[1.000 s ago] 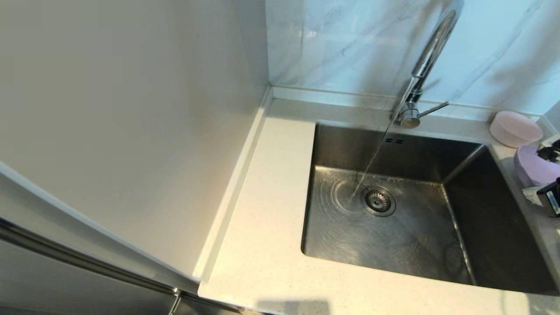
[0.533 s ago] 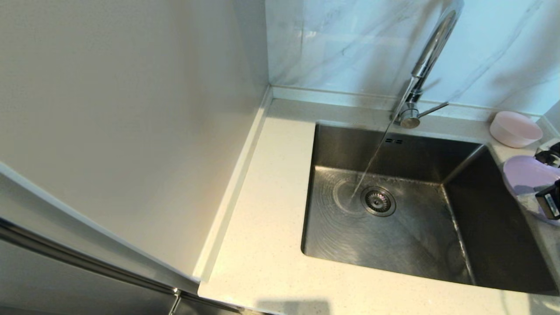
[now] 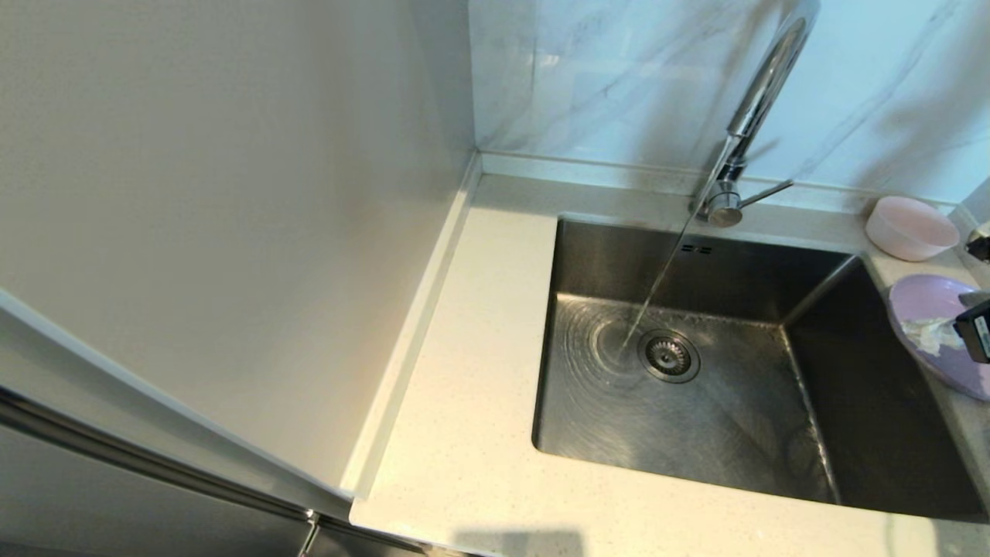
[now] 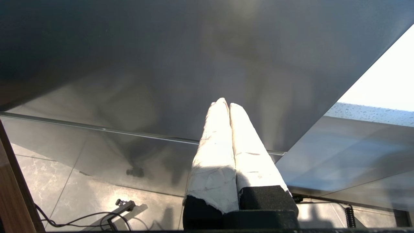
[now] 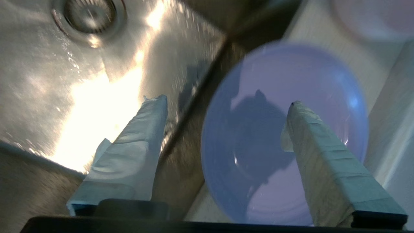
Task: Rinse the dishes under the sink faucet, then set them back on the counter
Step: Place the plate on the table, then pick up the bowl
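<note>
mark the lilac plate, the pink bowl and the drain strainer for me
Shallow lilac-purple round plate [image 3: 924, 313]: head view, on its bare inner face.
Small round pale pink bowl [image 3: 909, 230]: head view, on its outer wall.
Round metal drain strainer [image 3: 668, 356]: head view, on its perforated centre.

counter [image 3: 479, 433]: cream-white, finely speckled stone, with a low raised back edge along the wall and another along the left side
sink [image 3: 742, 433]: steel basin set into the counter, taking up most of its right half; a strip of counter runs behind it, a wider one to its left and in front
faucet [image 3: 762, 100]: stands on the back strip, behind the sink's far edge
bowl [image 3: 911, 227]: pink, upright, in the back right corner of the counter
plate [image 3: 932, 325]: lilac, on the right strip just in front of the bowl, its rim reaching over the sink's right edge
</note>
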`<state>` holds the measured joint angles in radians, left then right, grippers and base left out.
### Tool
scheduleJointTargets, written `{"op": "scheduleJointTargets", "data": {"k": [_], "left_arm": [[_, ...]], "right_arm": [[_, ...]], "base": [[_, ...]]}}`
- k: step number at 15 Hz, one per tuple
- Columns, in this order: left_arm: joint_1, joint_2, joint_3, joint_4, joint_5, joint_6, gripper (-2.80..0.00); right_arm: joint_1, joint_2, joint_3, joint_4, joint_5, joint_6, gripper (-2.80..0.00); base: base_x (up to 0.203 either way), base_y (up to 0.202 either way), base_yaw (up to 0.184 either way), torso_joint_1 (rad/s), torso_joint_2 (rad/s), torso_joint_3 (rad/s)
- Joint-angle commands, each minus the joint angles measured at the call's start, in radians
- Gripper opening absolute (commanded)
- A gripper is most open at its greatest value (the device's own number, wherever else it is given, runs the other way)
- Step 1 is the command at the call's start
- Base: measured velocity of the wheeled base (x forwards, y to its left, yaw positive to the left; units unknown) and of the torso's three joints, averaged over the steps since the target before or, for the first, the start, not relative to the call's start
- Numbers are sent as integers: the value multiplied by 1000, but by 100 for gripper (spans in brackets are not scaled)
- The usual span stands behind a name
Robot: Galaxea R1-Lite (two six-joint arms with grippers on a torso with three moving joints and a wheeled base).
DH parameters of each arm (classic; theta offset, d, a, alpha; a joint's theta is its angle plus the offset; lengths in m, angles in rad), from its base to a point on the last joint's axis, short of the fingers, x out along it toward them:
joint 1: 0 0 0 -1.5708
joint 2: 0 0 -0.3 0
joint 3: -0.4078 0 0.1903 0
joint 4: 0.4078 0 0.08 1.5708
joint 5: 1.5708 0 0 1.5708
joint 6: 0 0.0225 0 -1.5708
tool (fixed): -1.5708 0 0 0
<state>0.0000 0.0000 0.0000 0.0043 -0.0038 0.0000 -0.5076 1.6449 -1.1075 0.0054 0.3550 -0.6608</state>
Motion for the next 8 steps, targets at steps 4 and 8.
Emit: {"op": "scheduleJointTargets", "data": {"k": [4,8], "left_arm": [[0,0,0,0,1,0,-280],[0,0,0,0,1,0,-280]], "right_arm": [[188,-21,-281,185,-199,137,0],[292,137,-659,474,-464,307,0]], "base": [[0,0,0,0,0,0],[0,0,0,0,0,0]]}}
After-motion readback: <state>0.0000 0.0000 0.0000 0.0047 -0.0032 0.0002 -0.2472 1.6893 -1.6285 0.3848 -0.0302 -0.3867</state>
